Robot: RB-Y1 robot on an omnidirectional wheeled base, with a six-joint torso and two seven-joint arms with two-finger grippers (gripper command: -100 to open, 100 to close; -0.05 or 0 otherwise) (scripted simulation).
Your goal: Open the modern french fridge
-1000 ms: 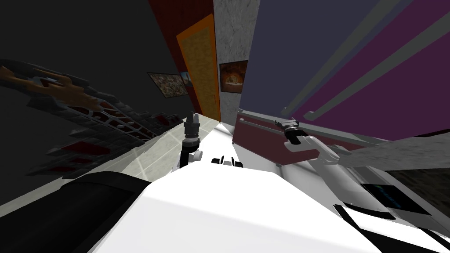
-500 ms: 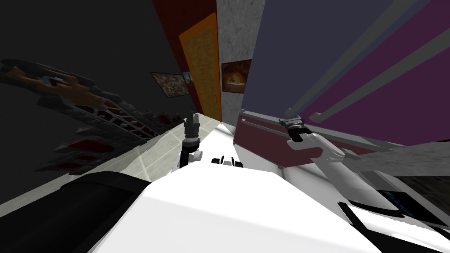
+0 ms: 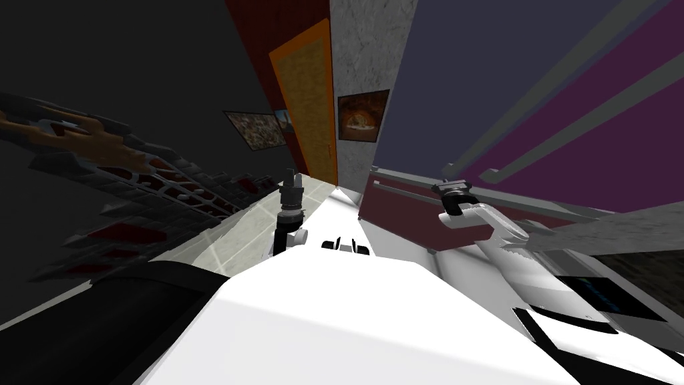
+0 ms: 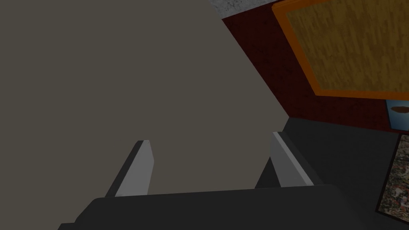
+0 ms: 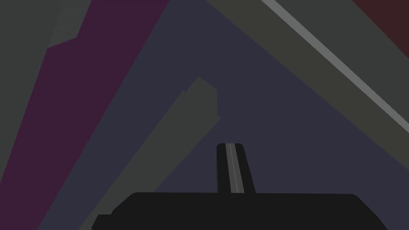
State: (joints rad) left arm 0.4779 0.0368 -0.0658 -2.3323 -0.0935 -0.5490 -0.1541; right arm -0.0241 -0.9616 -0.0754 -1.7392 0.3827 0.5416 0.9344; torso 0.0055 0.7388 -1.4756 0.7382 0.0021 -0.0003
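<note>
Fridge (image 3: 534, 100) at my right, purple doors look closed. Over last 1 s view swung slightly and right arm crept along fridge front. Grey handle (image 5: 171, 139) ungrasped. Right gripper (image 5: 231, 151) clenched, empty, short of handle, so approach unfinished. Left gripper (image 4: 211, 137) released, idle.

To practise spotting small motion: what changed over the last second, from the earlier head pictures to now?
The right gripper edged right along the fridge front, just below its grey handles; the whole view shifted too, so the camera also moved. Nothing was gripped or released. The left gripper stayed raised, fingers open.
</note>
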